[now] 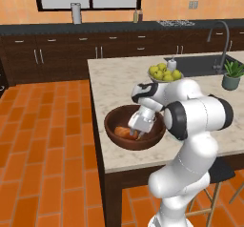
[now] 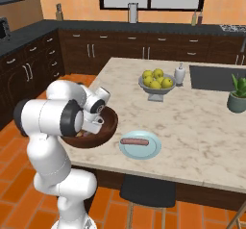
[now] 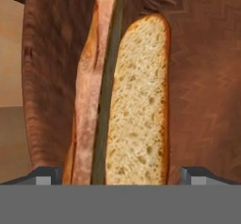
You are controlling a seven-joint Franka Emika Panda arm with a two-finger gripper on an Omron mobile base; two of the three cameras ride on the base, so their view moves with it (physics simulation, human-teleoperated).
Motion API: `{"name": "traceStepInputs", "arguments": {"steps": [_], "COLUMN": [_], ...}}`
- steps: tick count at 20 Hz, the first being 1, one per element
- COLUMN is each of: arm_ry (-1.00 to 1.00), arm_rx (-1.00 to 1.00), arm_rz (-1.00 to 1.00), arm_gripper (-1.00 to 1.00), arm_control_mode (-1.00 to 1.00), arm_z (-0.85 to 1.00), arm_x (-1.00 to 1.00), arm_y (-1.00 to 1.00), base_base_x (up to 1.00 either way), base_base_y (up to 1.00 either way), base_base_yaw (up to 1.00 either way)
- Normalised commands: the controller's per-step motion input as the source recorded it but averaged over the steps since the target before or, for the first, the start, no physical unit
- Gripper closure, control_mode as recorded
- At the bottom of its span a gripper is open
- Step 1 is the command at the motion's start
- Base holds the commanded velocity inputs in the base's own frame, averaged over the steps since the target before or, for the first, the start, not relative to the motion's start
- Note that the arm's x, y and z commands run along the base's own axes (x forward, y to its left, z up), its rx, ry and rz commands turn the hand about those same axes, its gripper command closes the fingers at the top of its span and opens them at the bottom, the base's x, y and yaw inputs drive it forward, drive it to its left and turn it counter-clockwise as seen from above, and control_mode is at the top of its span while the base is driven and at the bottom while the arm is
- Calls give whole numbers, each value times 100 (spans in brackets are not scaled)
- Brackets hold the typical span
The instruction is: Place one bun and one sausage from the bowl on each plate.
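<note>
The dark brown wooden bowl (image 1: 113,117) (image 2: 109,123) sits at the island's near corner. My gripper (image 1: 137,134) (image 3: 121,176) is down inside it, open. Its fingertips (image 3: 47,175) stand on either side of a bun (image 3: 139,100) and a pinkish sausage (image 3: 88,100) that lie side by side on the bowl's floor. From the left base view the bun (image 1: 125,132) is an orange shape just left of the hand. Right of the bowl lies a pale blue plate (image 2: 150,151) with one sausage (image 2: 135,141) on it. My arm hides most of the bowl in the right base view.
A grey footed bowl of yellow-green fruit (image 1: 165,73) (image 2: 156,83) stands further back on the marble island. Beside it is a white bottle (image 2: 179,73). A potted plant (image 1: 232,76) (image 2: 238,98) and the sink (image 1: 205,64) are at the far right. A stool (image 2: 146,192) is below the counter edge.
</note>
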Motion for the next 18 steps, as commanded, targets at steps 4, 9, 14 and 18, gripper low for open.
{"name": "traceStepInputs", "arguments": {"steps": [4, 9, 14, 18], "arm_ry": [0, 0, 0, -10], "arm_rx": [0, 0, 0, 1], "arm_rz": [0, 0, 0, -1], "arm_gripper": [-100, 100, 100, 100], "arm_control_mode": [-100, -100, -100, -100], "arm_z": [-9, -22, -1, 20], "arm_x": [0, 0, 0, -24], "arm_y": [8, 25, 3, -10], "base_base_x": [0, 0, 0, 0], "base_base_y": [0, 0, 0, 0], "base_base_yaw": [0, 0, 0, 0]}}
